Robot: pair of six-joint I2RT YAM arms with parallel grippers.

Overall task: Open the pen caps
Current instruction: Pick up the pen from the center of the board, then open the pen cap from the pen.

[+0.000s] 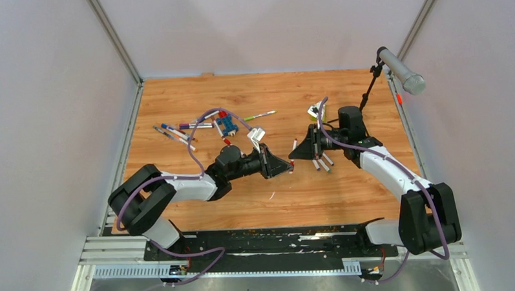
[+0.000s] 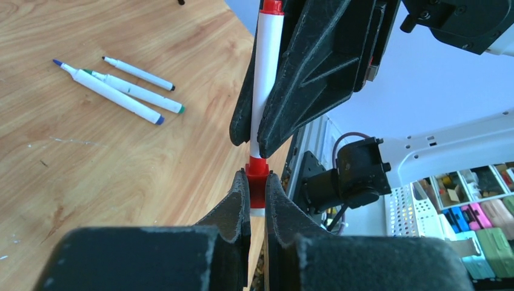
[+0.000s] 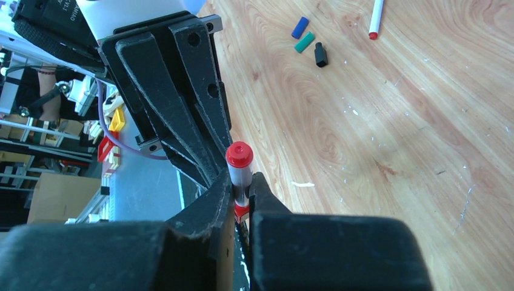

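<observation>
A white-barrelled pen (image 2: 264, 79) with red ends is held in the air between both grippers. My left gripper (image 2: 257, 177) is shut on the red cap (image 2: 257, 185) at the pen's near end; the cap still meets the barrel. My right gripper (image 3: 242, 183) is shut on the same pen's barrel (image 3: 241, 176), whose other red end (image 3: 239, 155) sticks out. In the top view the left gripper (image 1: 286, 165) and right gripper (image 1: 296, 150) meet tip to tip over the table's middle. Three uncapped pens (image 2: 115, 92) lie nearby. Loose blue (image 3: 299, 27), green (image 3: 304, 42) and black (image 3: 320, 54) caps lie on the wood.
Several more pens (image 1: 180, 130) lie at the back left beside a blue-and-red brick figure (image 1: 226, 125). A small block stack (image 1: 316, 111) sits behind the right gripper. A microphone on a black stand (image 1: 401, 70) stands at the back right. A few pens (image 1: 323, 162) lie under the right wrist.
</observation>
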